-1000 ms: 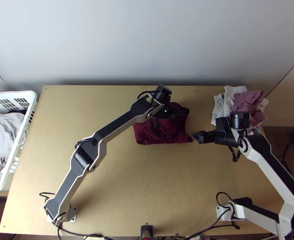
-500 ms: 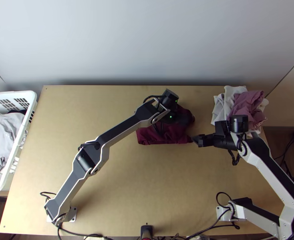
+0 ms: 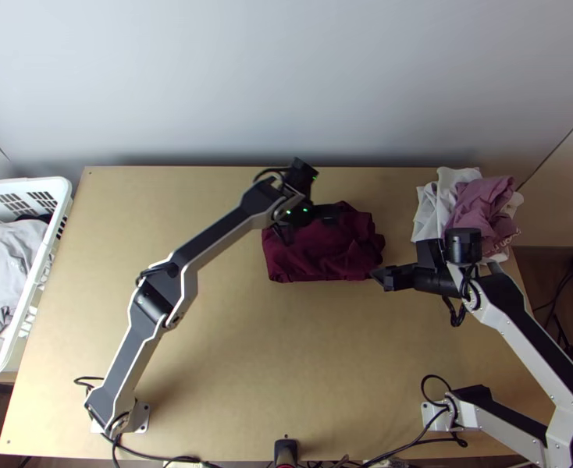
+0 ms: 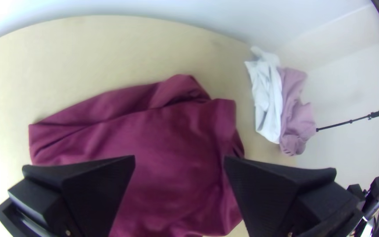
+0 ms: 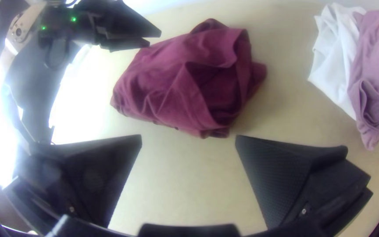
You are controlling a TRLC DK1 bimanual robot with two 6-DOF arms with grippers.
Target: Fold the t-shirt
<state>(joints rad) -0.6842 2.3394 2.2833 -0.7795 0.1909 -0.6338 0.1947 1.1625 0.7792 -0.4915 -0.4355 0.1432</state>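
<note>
The maroon t-shirt (image 3: 310, 253) lies on the worktop (image 3: 286, 351) beneath the left tool (image 4: 179, 156), the nearer one, whose fingers stand wide apart, gripping nothing. The right tool (image 5: 188, 136), also open and empty, has the t-shirt just beyond its fingertips. Roughly folded, the cloth has its long axis running from the left tool's side toward the right tool, rumpled end (image 3: 367, 248) pointing there; that end probably needs smoothing next.
</note>
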